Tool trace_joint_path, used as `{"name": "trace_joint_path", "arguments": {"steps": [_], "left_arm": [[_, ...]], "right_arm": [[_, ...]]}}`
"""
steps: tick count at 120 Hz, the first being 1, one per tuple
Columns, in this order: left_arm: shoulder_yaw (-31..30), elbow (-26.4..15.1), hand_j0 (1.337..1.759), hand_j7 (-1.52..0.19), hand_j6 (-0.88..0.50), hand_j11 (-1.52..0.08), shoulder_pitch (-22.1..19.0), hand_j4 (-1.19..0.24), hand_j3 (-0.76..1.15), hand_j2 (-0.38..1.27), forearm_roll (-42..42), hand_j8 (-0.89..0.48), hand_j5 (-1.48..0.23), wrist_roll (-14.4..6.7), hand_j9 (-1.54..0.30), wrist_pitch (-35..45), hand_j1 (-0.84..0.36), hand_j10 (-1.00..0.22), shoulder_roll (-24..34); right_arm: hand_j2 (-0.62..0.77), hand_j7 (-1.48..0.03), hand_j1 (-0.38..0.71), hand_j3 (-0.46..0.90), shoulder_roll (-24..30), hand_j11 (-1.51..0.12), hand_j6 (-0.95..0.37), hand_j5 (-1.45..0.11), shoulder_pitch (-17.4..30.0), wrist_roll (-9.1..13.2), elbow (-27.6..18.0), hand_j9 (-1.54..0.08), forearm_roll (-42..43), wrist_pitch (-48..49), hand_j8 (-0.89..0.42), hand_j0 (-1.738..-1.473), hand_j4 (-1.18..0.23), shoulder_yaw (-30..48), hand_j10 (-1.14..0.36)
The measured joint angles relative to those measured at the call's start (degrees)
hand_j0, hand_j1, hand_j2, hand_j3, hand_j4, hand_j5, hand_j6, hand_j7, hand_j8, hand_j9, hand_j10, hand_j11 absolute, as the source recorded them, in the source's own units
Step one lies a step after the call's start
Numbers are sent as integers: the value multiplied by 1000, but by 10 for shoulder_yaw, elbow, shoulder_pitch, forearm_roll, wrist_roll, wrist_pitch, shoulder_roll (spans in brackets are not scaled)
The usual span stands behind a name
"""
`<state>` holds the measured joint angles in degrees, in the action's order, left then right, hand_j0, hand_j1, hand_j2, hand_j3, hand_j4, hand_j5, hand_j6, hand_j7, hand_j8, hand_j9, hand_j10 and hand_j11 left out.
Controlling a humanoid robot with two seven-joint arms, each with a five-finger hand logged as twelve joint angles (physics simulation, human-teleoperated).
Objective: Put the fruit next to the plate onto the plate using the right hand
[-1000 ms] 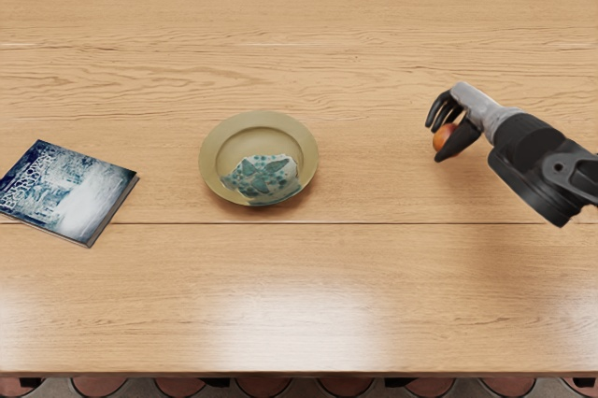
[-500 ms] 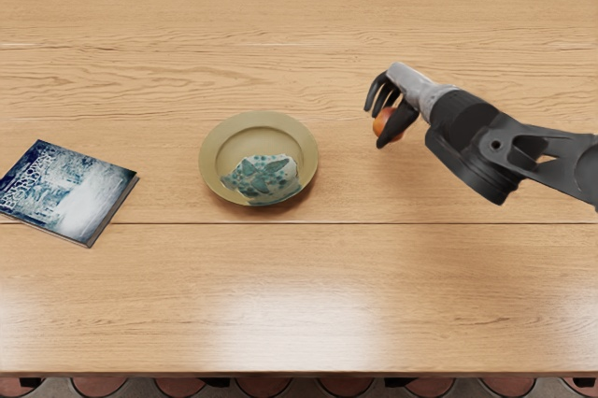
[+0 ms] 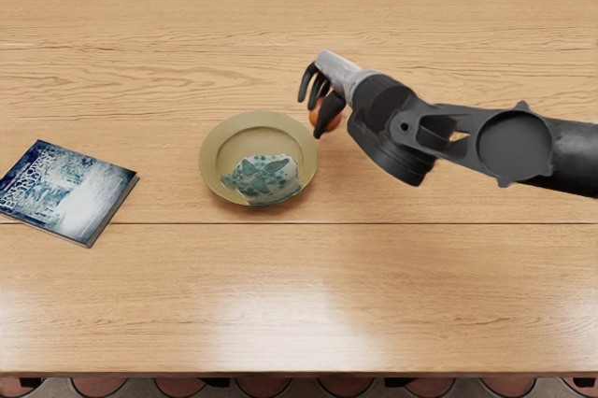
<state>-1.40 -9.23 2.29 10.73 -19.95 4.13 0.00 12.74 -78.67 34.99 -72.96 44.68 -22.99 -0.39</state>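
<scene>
1. A wooden desk carries a book at far left
2. The plate lies just left of the right robot hand
3. That robot hand is clamped around the orange fruit, held above the desk beside the plate's right rim

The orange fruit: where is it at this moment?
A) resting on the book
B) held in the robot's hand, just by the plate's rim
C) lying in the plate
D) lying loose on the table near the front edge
B: the fruit is gripped in the right hand, up by the far right rim of the plate and not yet set in it.
</scene>
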Motion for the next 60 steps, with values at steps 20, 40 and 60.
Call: {"name": "trace_joint_path", "arguments": {"steps": [20,40,60], "left_arm": [[0,0,1658,-24,-19,-24,0,-19,0,4,0,-19,-24,0,-24,0,327,-19,0],[0,0,1658,-24,-19,-24,0,-19,0,4,0,-19,-25,0,-24,0,327,-19,0],[-1,0,1658,-25,-19,-24,0,-19,0,4,0,-19,-25,0,-24,0,327,-19,0]], "right_arm": [[599,-1134,337,0,-48,-1165,-871,-1191,-15,-1,44,-1161,-4,2,-383,-1653,-847,-8,-470],[570,-1134,326,0,-98,-1169,-873,-1196,-23,-1,91,-1172,-10,7,-406,-1654,-844,-14,-479],[563,-1134,306,0,-121,-1172,-873,-1196,-28,-1,143,-1188,-14,17,-431,-1654,-843,-16,-496]]}}
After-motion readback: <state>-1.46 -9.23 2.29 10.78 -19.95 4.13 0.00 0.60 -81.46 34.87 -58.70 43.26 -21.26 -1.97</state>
